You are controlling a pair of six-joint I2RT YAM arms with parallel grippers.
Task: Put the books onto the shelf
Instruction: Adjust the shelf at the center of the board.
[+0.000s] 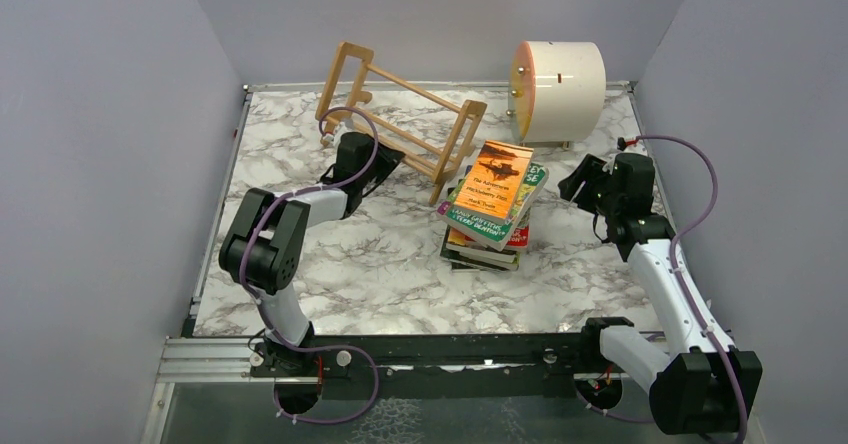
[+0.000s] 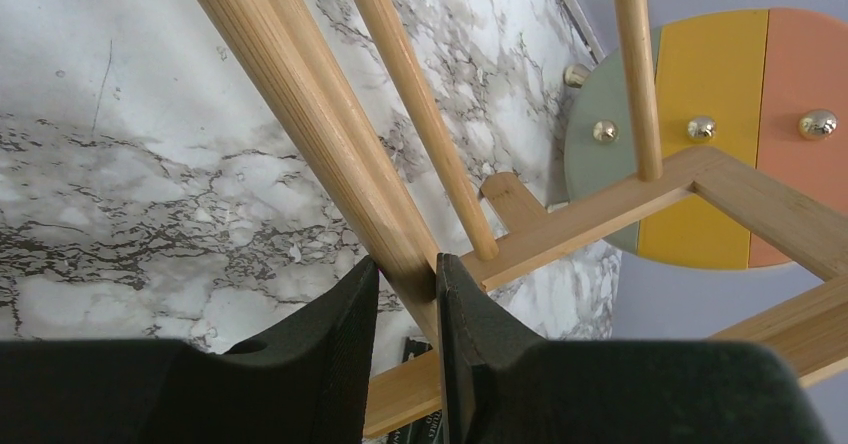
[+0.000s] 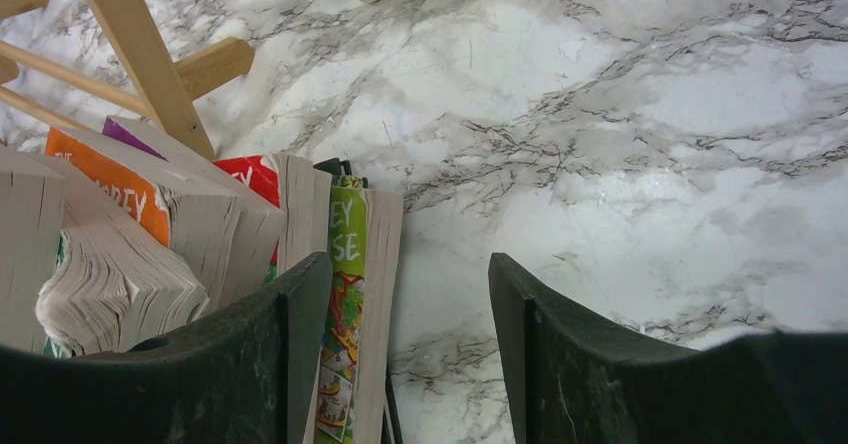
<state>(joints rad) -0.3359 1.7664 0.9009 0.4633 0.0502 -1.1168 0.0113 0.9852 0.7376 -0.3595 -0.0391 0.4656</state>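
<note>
- The shelf (image 1: pixel 459 152) sits askew at the back left of the marbled worktop (image 1: pixel 380 264), one end piece farther back than the other.
- The left end effector (image 2: pixel 407 289) is pinched on a shelf rail (image 2: pixel 300 104), a dark pad on each side of the wood.
- The books (image 1: pixel 495 204) lie in a loose, fanned stack near the middle right of the worktop, just beside the shelf's nearer end piece, an orange cover on top.
- The right end effector (image 3: pixel 410 349) is at the right side of the stack, spread and gripping nothing.
- Its left finger (image 3: pixel 285 354) is over the page edges. A green spine (image 3: pixel 345 284) and bare worktop show in the gap.
- A cream drum (image 1: pixel 560 89) lies on its side at the back, right of the shelf.
</note>
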